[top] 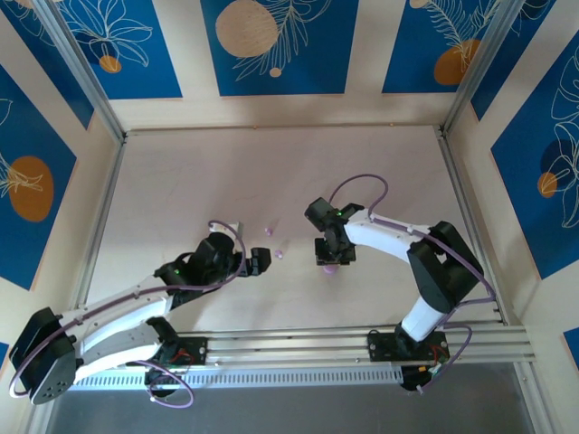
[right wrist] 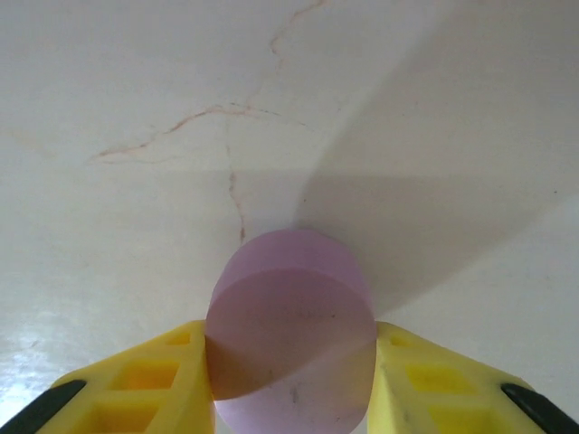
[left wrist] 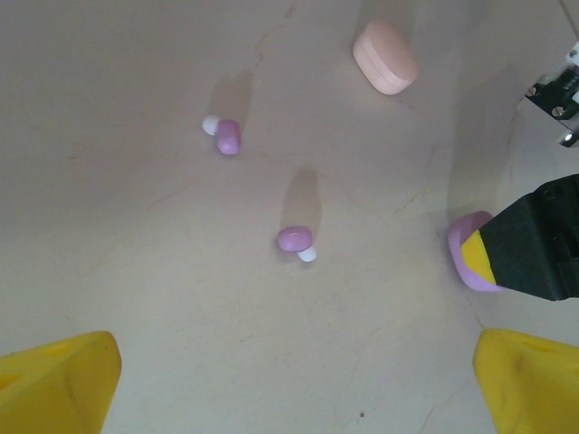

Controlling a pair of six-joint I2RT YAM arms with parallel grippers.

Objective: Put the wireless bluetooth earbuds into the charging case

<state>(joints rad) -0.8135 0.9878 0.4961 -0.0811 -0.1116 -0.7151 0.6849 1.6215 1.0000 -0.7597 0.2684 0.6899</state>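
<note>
Both yellow fingers of my right gripper (right wrist: pixel 289 366) press against the sides of a purple oval charging case (right wrist: pixel 289 316), which rests on the table. From above, the case (top: pixel 330 268) peeks out under that gripper (top: pixel 331 256). My left gripper (left wrist: pixel 294 380) is wide open and holds nothing, hovering low over the table (top: pixel 258 262). Two purple earbuds with white tips lie ahead of it, one near (left wrist: pixel 295 239) and one farther left (left wrist: pixel 226 136). From above they are small specks (top: pixel 280 254) (top: pixel 268 231) between the two grippers.
A pale pink oval case (left wrist: pixel 386 56), closed, lies beyond the earbuds in the left wrist view. The pale tabletop (top: pixel 181 181) is fenced by metal rails and patterned walls. Open room lies at the back and left.
</note>
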